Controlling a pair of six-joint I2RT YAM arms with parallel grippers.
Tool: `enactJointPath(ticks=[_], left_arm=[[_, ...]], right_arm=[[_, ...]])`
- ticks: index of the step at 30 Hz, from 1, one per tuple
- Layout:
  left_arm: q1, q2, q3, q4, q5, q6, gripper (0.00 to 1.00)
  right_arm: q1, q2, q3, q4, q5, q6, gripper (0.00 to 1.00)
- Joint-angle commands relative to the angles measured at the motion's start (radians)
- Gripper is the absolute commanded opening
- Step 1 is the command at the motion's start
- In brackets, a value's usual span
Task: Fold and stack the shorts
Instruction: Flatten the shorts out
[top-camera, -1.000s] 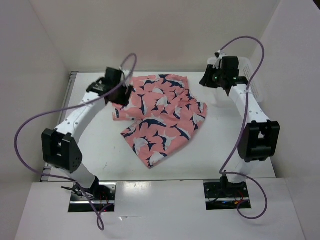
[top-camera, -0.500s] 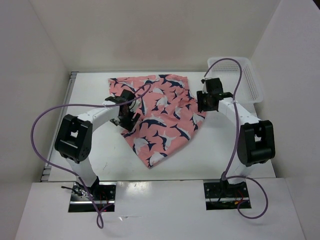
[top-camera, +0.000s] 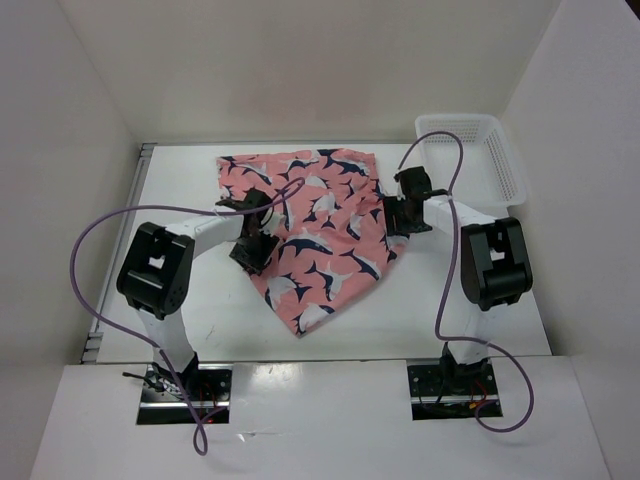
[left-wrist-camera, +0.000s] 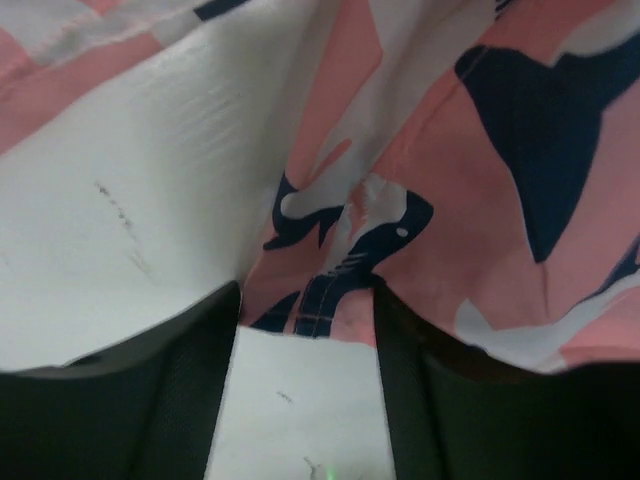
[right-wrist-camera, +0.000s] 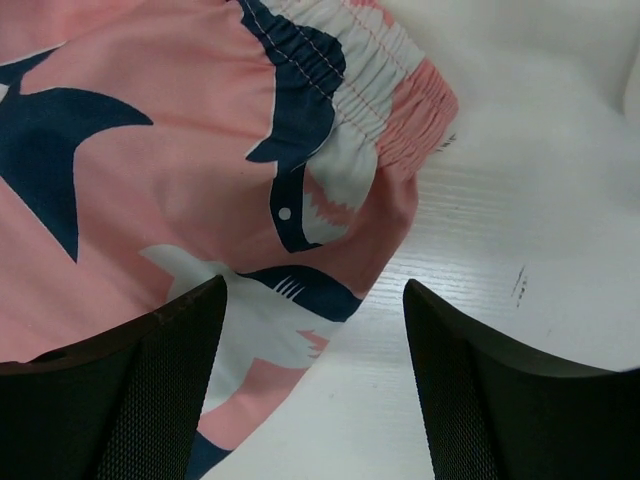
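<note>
The salmon-pink shorts (top-camera: 320, 225) with navy-and-white sharks lie spread across the middle of the table. My left gripper (top-camera: 252, 250) is low at their left edge. In the left wrist view its jaws stand open (left-wrist-camera: 305, 325), with a hem of the shorts (left-wrist-camera: 330, 290) at the fingertips and bare table between the fingers (left-wrist-camera: 180, 400). My right gripper (top-camera: 390, 218) is low at the shorts' right edge. It is open (right-wrist-camera: 315, 300) too, straddling the fabric edge (right-wrist-camera: 290, 300) just below the gathered waistband (right-wrist-camera: 350, 80).
A white mesh basket (top-camera: 505, 160) stands at the back right corner, behind the right arm. White walls close in the table (top-camera: 200, 320) on the left, back and right. Purple cables loop over both arms.
Both arms came down from the back of the table to the shorts' left and right edges. The back-left part of the shorts now lies spread out. The right jaws have opened wider.
</note>
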Motion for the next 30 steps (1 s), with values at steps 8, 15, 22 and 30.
enactJointPath(ticks=[8,15,22,30], left_arm=[[-0.001,0.049,-0.028,0.033,0.097,0.002,0.11],[0.181,-0.010,0.076,0.058,-0.139,0.002,0.01],[0.215,0.042,0.275,0.125,-0.198,0.002,0.13],[0.201,-0.062,0.317,0.026,-0.186,0.002,0.66]], right_arm=[[0.018,0.050,0.031,0.024,-0.340,-0.030,0.32],[0.018,-0.081,-0.053,-0.036,-0.343,-0.180,0.00],[0.044,-0.174,-0.052,-0.093,-0.678,-0.090,0.00],[0.044,-0.073,0.152,0.061,-0.678,0.286,0.45]])
